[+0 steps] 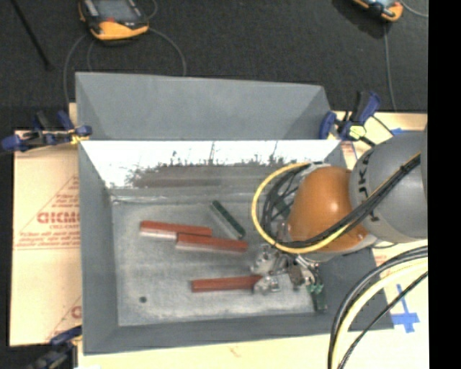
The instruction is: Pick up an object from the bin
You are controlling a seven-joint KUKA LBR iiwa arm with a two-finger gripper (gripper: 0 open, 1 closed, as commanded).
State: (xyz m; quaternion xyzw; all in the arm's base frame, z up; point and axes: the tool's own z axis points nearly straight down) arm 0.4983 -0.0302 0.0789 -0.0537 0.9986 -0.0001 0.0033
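A rounded grey arm (402, 210) is being capped by an orange cover (324, 209) and looped by yellow, seemingly also black, cables (256, 209).

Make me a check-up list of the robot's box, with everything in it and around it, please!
Surface: grey metal bin, dark scuffs on its far wall.
Job's things: lowest red-brown bar, lying flat, with the gripper at its right end.
Clutter: upper red-brown bar and middle red-brown bar close together; dark green stick slanted behind them; small green piece near the bin's near right corner.
Grippers: gripper low in the bin; grasp cannot be told.
Cables: yellow and black cables looped beside the orange wrist cover.
Surroundings: dark floor; orange-and-black device on it.
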